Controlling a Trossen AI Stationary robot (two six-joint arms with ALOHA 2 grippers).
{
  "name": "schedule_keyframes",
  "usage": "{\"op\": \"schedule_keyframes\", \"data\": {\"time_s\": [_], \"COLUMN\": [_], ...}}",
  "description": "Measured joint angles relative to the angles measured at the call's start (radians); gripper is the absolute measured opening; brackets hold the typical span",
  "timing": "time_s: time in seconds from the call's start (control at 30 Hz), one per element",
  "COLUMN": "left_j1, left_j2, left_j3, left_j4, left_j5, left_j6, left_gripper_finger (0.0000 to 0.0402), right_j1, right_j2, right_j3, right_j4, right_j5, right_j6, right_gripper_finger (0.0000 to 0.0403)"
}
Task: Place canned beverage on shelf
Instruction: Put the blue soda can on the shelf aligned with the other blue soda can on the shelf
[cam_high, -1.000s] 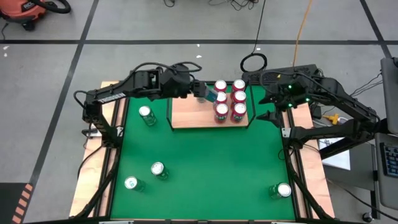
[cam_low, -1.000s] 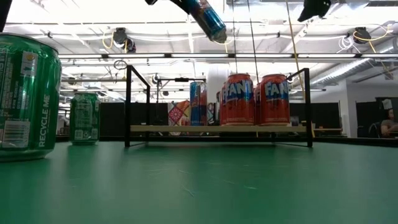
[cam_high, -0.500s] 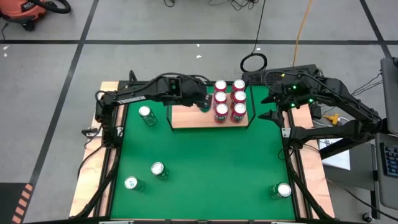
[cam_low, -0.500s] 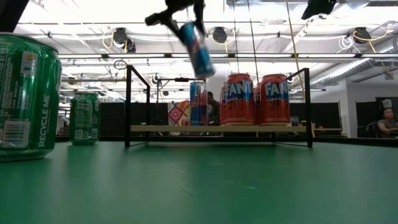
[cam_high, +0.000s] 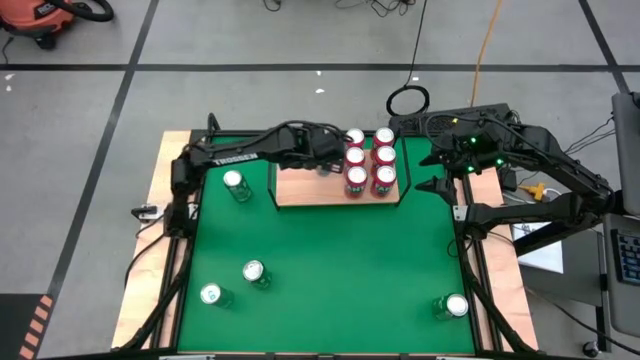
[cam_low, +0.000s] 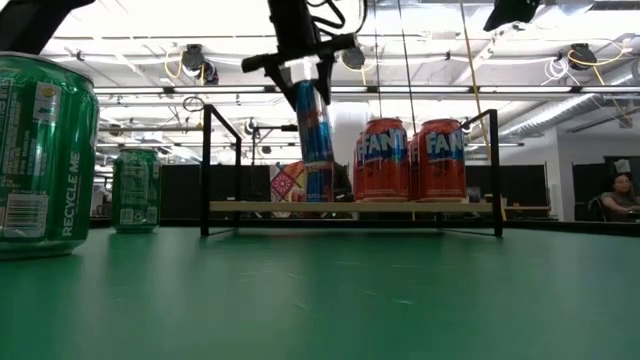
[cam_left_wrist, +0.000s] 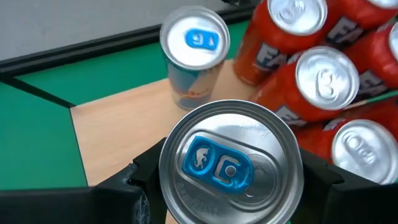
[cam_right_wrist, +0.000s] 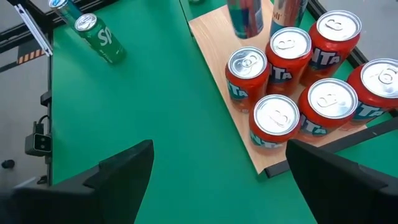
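From above, my left gripper (cam_high: 328, 160) reaches over the shelf (cam_high: 300, 192), just beside the block of orange cans (cam_high: 370, 163); my right gripper (cam_high: 432, 186) waits off the shelf's other end, fingers spread with nothing between them.

At table height, I pinch a slim blue can (cam_low: 314, 125), nearly upright, above the shelf board beside the orange cans. One green can stands close beside the shelf's left end; the others stand well away.

My left wrist camera shows that can's silver top between my fingers (cam_left_wrist: 149, 171), a second blue-tabbed can (cam_left_wrist: 194, 53) standing on the shelf beyond it
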Motion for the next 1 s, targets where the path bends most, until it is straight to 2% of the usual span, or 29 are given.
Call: {"op": "schedule_keyframes", "data": {"time_s": [0.2,0.63,1.0], "left_j1": [0.001,0.007,0.010], "left_j2": [0.068,0.120,0.149], "left_j3": [0.000,-0.001,-0.001], "left_j4": [0.012,0.044,0.070], "left_j5": [0.004,-0.020,-0.031], "left_j6": [0.008,0.006,0.001], "left_gripper_finger": [0.0224,0.0224,0.0252], "right_j1": [0.000,0.000,0.000], "right_j2": [0.000,0.000,0.000], "right_j3": [0.000,0.000,0.000], "right_j4": [0.000,0.000,0.000], "right_j5": [0.021,0.020,0.021], "right_j6": [0.000,0.000,-0.007], "right_gripper_finger": [0.0357,0.0357,0.0357]}}
